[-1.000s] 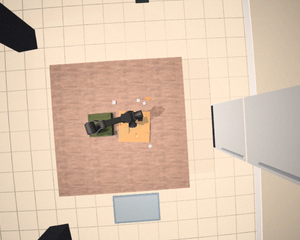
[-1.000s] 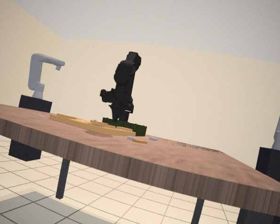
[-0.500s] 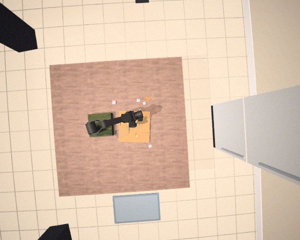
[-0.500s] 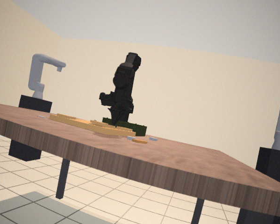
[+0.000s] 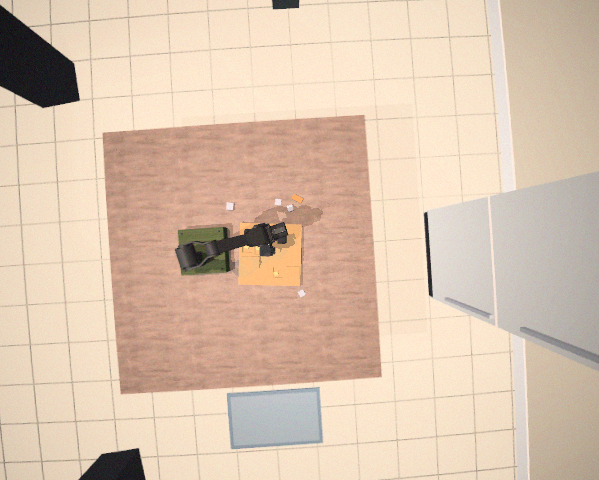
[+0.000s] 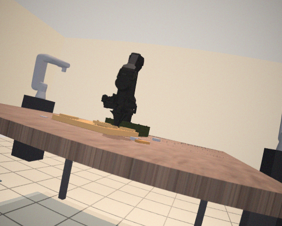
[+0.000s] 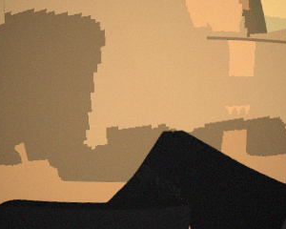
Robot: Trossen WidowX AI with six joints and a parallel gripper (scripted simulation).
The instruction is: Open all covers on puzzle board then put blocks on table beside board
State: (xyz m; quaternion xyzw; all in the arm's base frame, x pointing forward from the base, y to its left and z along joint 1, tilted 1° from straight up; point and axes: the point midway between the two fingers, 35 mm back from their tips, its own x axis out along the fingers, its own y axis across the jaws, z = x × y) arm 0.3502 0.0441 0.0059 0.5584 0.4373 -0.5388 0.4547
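Note:
The orange-yellow puzzle board lies in front of the arm's base. Raised cover pieces show on it, but which are open cannot be told. My gripper is shut and empty, pointing down with its tips close over or on the board. The arm hides part of the board in the top view. White blocks lie on the table off one side of the board; another white block lies off the opposite side.
A loose orange piece lies on the table near two white blocks. The green base plate under the arm stands beside the board. The wooden table bears them all. A pale yellow-green patch shows at the wrist view's upper right.

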